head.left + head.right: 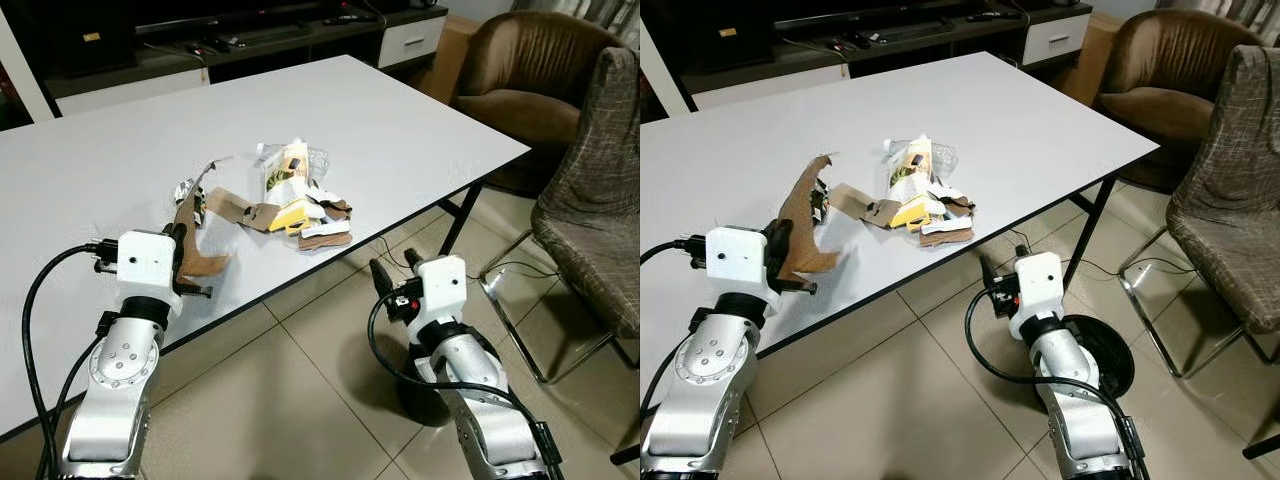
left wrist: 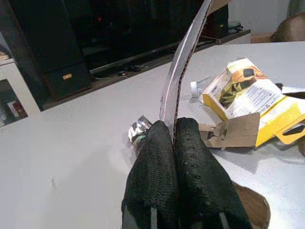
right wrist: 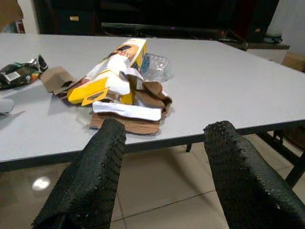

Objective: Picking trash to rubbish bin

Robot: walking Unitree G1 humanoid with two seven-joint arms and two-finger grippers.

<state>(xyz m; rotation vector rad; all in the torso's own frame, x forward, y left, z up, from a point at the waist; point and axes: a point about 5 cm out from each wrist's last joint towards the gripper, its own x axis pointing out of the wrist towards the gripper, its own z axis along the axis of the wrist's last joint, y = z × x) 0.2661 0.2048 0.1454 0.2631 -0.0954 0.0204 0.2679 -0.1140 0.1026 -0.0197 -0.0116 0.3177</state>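
My left gripper [image 1: 182, 243] is shut on a curved strip of brown cardboard [image 1: 803, 222], held just above the white table [image 1: 400, 130] near its front edge. In the left wrist view the fingers [image 2: 190, 157] pinch the strip's thin edge [image 2: 177, 81]. The trash pile sits mid-table: a yellow carton [image 1: 284, 183], torn brown card [image 1: 325, 238], clear plastic [image 3: 156, 66] and a foil wrapper [image 2: 138, 129]. My right gripper [image 1: 393, 266] stands open in front of the table's front edge, facing the pile with nothing between its fingers [image 3: 107, 157]. A black round bin [image 1: 1103, 356] stands on the floor under the right arm.
A patterned chair [image 1: 595, 200] on a metal frame stands to the right, with a brown armchair [image 1: 530, 70] behind it. A dark TV cabinet [image 1: 250, 35] runs along the far side. A cable [image 1: 500, 268] lies on the tiled floor by the table leg [image 1: 458, 215].
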